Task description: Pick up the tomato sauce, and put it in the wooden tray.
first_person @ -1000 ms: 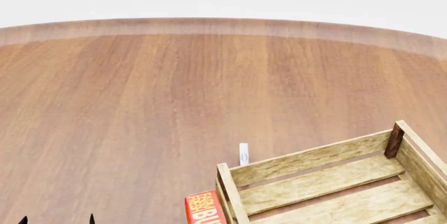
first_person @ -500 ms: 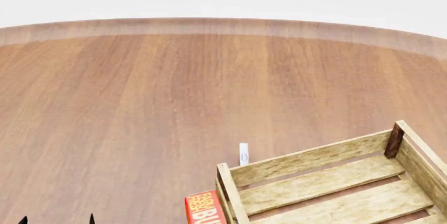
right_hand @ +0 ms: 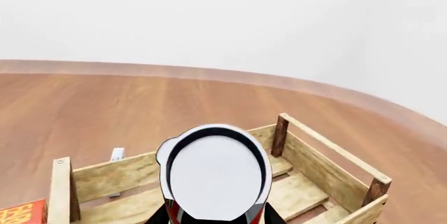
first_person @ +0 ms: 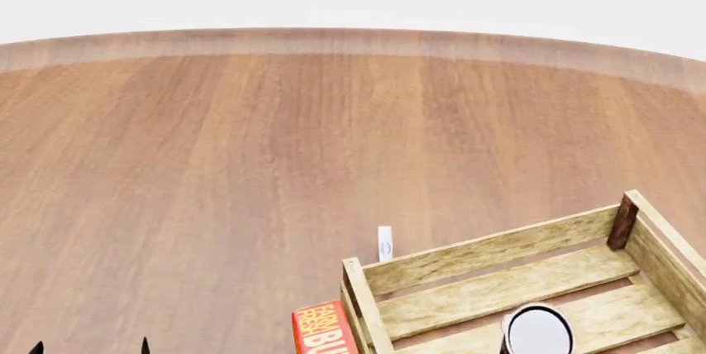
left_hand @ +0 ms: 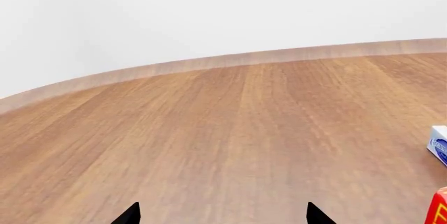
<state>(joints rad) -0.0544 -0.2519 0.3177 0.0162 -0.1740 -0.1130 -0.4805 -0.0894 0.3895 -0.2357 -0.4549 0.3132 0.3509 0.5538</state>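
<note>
The small cylindrical tomato sauce can (right_hand: 215, 178) with its plain silver-white top and a strip of red label is carried tilted by the right gripper (right_hand: 215, 217), whose dark fingers are seen pinching it at the lower sides in the right wrist view. In the head view the can's top (first_person: 538, 331) shows over the large rectangular wooden tray (first_person: 485, 251) of pale weathered slats with darker corner posts, which sits at the near right part of the brown wooden worktop (first_person: 276, 147). The can is judged to hang above the tray's interior with its long axis tilted well away from vertical, and it is still to be released there; whether it already touches the slatted floor cannot be told. Nothing else is seen inside the tray. The left gripper (left_hand: 222, 216) is spread and empty, well apart from the tray at the near left edge.
</note>
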